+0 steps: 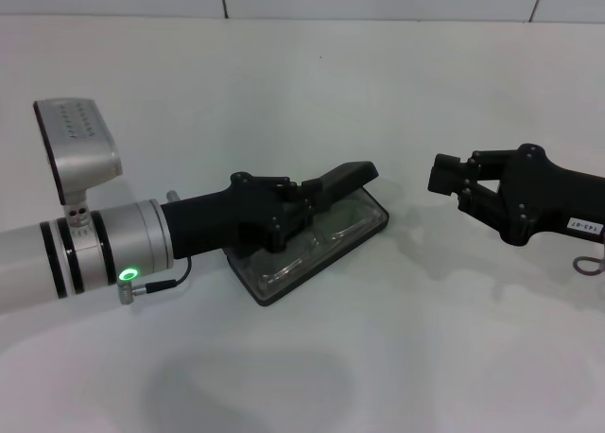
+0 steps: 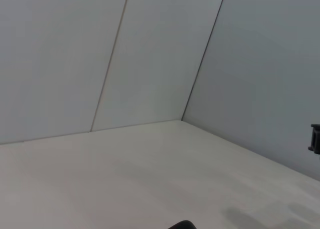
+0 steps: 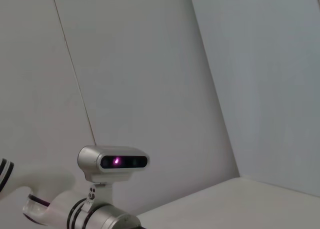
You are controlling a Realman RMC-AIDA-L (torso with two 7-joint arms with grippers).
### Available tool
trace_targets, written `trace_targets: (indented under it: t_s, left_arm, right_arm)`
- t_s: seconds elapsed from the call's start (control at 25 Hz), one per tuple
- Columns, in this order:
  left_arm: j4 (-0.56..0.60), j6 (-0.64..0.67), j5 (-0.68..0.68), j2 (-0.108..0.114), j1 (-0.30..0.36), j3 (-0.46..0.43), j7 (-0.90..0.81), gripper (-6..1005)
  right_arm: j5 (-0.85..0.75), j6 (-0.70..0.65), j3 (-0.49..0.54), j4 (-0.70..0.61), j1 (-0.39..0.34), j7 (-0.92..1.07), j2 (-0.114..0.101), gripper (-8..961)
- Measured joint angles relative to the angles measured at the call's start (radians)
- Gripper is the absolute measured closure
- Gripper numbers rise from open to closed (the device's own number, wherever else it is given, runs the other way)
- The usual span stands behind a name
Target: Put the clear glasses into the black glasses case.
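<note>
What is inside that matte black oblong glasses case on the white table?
The clear plastic glasses lie inside the open matte black glasses case, lenses showing. The left gripper at the raised lid covers part of them, so their arms and the lining are hidden.

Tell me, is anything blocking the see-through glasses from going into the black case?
No. The clear glasses already lie inside the black glasses case, whose lid is partly raised. The left gripper is over the case at the lid. The right gripper hovers off to the side, with bare table between.
</note>
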Motion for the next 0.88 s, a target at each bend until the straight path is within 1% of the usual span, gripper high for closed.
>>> trace_targets:
  t_s: [0.12,0.36,0.52,0.6,0.68,0.76,0.88]
  left_arm:
    - [-0.004,0.0,0.002,0.0,0.004,0.006,0.0,843]
    - [-0.006,-0.007,0.006,0.0,0.009,0.08,0.0,842]
    - [0.003,-0.007,0.003,0.0,0.014,0.088,0.004,842]
    - [0.027,0.027,-0.02,0.002,0.023,0.086,0.002,842]
    - [0.071,0.083,-0.052,0.004,0.041,0.085,0.001,843]
    - [0.157,0.163,-0.08,0.006,0.079,0.085,0.007,843]
    - [0.33,0.256,-0.093,0.007,0.153,0.088,0.016,843]
  right_arm:
    - [0.0,0.008,0.0,0.0,0.001,0.0,0.0,793]
    - [0.0,0.013,0.0,0.0,0.003,0.0,0.0,792]
    - [0.0,0.014,0.0,0.0,0.005,0.0,0.0,791]
    - [0.0,0.014,0.0,0.0,0.006,0.0,0.0,791]
    - [0.0,0.014,0.0,0.0,0.004,0.0,-0.001,790]
    - [0.0,0.014,0.0,0.0,0.002,0.0,-0.002,790]
    - [0.0,0.014,0.0,-0.001,0.004,0.0,-0.002,789]
